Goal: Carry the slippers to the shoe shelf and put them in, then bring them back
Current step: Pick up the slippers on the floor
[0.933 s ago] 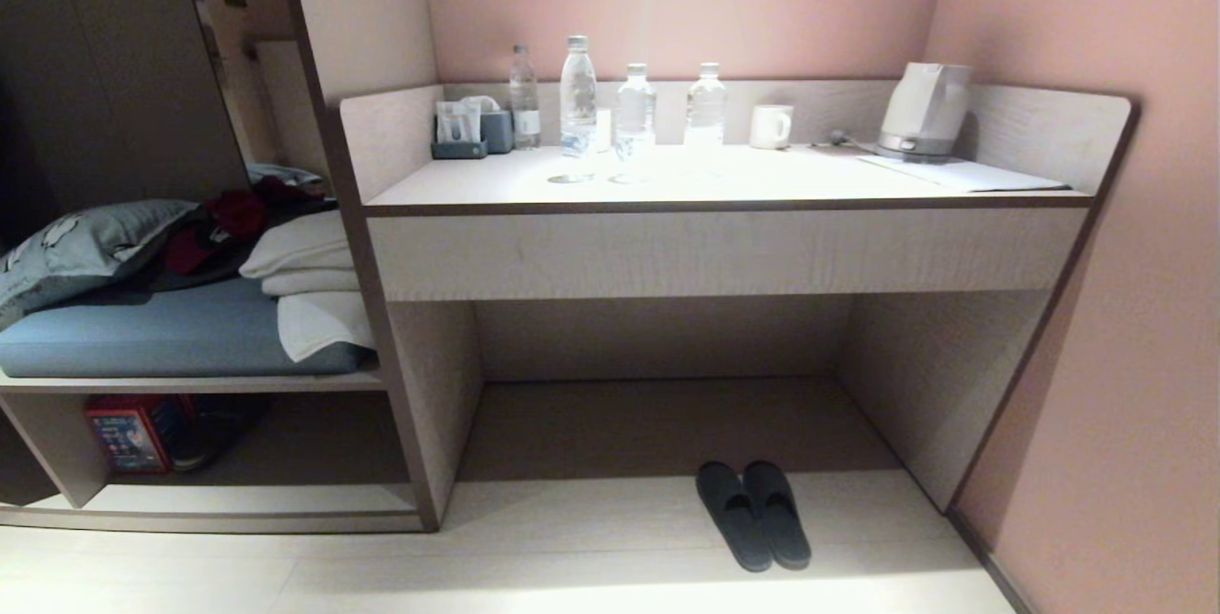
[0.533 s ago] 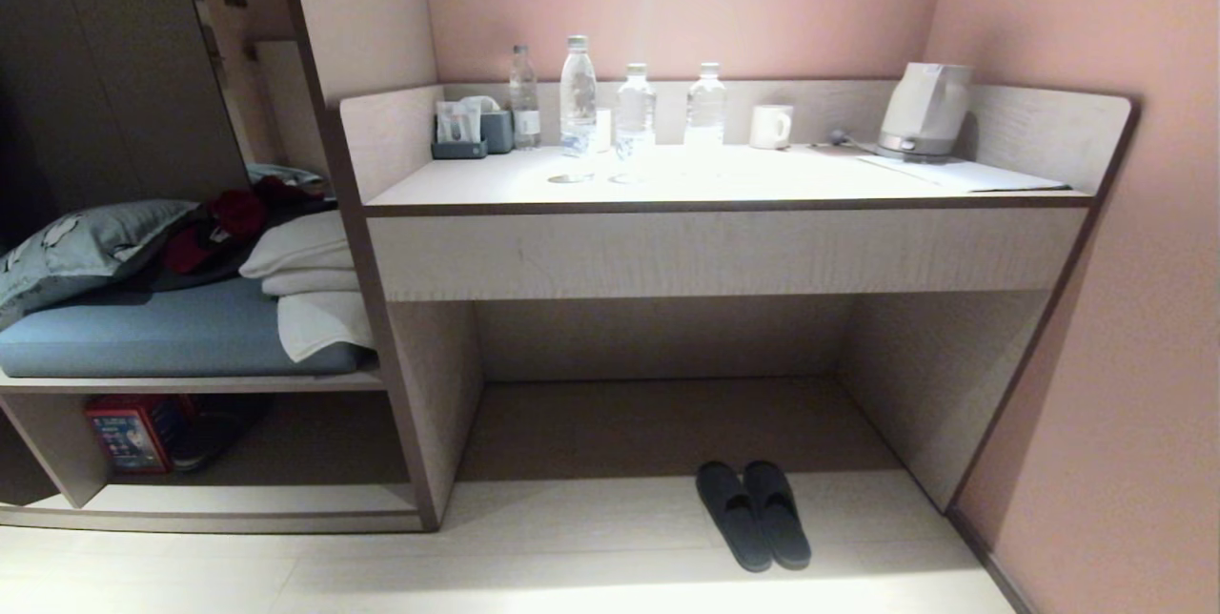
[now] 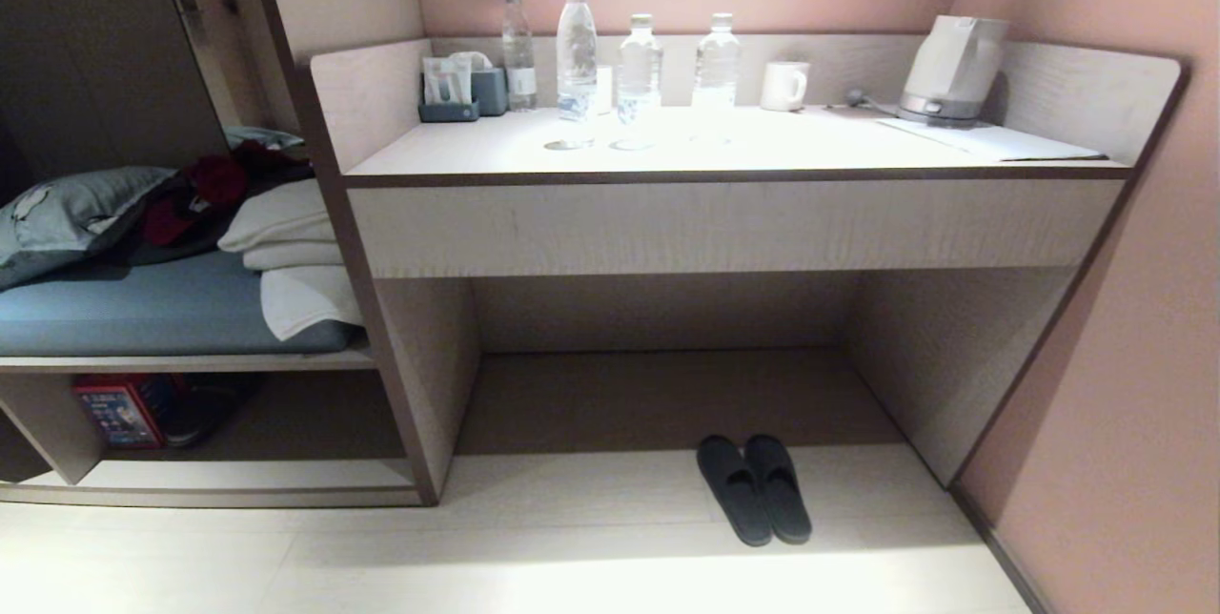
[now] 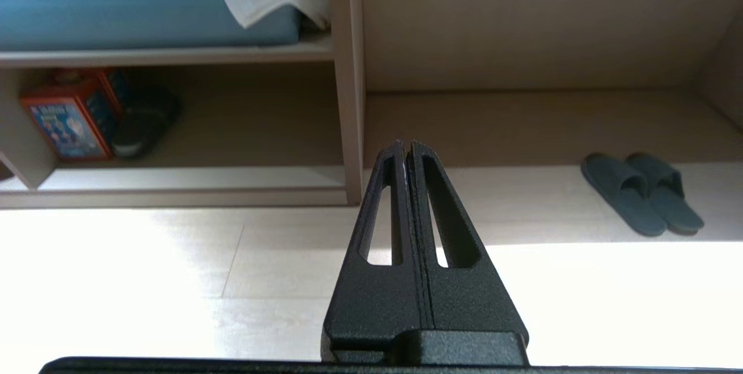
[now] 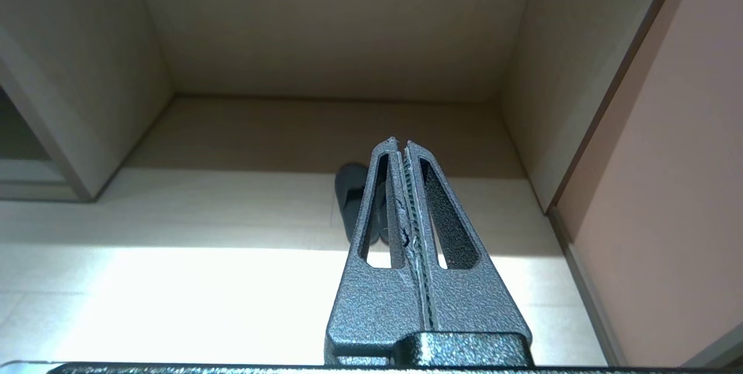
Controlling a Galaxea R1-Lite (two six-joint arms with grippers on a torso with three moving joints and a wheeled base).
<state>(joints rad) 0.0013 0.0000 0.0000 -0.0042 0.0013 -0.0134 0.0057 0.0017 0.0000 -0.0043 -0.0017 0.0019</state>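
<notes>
Lying side by side on the floor (image 3: 572,538), the slippers (image 3: 754,488) face both empty pincers, left (image 4: 406,150) and right (image 5: 400,147), pressed closed.

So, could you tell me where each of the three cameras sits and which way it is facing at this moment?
Head view: high on the robot, looking forward and down at the desk, the shoe shelf at lower left and the slippers on the floor; no arm shows.
Left wrist view: low, behind the shut left gripper, facing the shoe shelf and desk recess.
Right wrist view: low, behind the shut right gripper, facing into the recess, slippers partly hidden.
Shared: all three show the slippers.
</notes>
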